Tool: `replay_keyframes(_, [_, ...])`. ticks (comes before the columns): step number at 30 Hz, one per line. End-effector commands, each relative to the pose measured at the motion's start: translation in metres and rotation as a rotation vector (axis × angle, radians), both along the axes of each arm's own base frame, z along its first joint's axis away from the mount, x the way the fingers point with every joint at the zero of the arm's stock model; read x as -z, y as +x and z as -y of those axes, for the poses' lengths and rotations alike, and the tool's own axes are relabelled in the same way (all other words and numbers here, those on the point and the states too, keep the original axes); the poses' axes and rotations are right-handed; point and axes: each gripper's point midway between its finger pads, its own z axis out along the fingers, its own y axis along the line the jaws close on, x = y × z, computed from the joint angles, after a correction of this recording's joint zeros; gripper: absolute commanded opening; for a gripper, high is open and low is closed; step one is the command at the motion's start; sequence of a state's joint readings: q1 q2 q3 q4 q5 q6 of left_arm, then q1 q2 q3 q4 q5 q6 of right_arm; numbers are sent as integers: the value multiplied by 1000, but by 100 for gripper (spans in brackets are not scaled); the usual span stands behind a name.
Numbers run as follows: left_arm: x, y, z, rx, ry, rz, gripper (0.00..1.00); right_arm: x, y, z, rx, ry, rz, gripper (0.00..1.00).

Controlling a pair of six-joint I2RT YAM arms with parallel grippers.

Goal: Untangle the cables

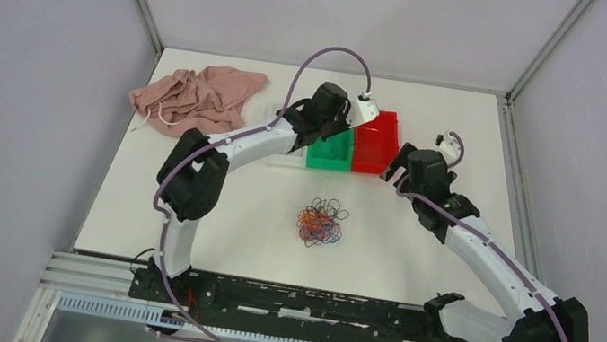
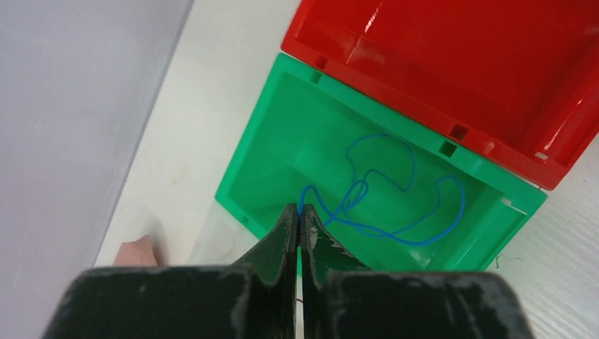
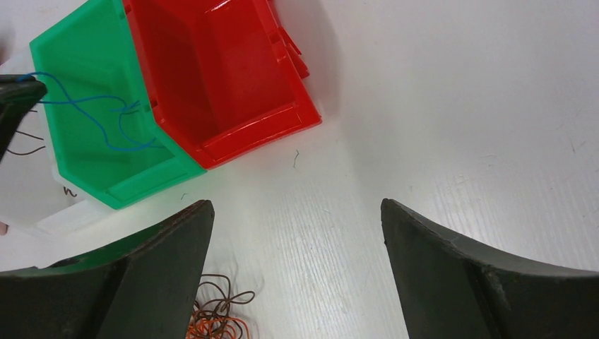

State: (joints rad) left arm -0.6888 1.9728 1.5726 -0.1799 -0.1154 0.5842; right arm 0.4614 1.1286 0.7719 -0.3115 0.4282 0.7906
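A wad of thin curly cables in orange-red, blue and dark brown lies on the white table in front of the bins; its edge shows in the right wrist view. My left gripper is shut on one end of a blue cable that hangs into the green bin. In the top view the left gripper is over the green bin. My right gripper is open and empty above bare table, right of the bins.
A red bin stands against the green bin's right side, empty in the right wrist view. A pink cloth with a white cord lies at the back left. Grey walls enclose the table.
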Motion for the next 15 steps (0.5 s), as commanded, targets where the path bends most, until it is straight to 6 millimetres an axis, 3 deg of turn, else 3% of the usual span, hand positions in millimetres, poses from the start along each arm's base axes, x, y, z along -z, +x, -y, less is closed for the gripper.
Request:
replay_keyframes(1, [2, 14, 4, -11, 24, 35, 3, -11, 6, 3, 16, 12, 45, 95])
replay_keyframes(8, [23, 21, 12, 11, 38, 23, 7, -10, 6, 2, 10, 18, 42, 95])
replay_keyframes(10, [29, 19, 14, 24, 45, 1, 18, -11, 5, 3, 9, 24, 44, 95])
replay_keyframes(12, [35, 16, 14, 40, 64, -31, 40, -11, 5, 3, 8, 29, 47, 95])
replay_keyframes(15, [26, 17, 14, 49, 51, -36, 51, -12, 2, 3, 2, 32, 47, 95])
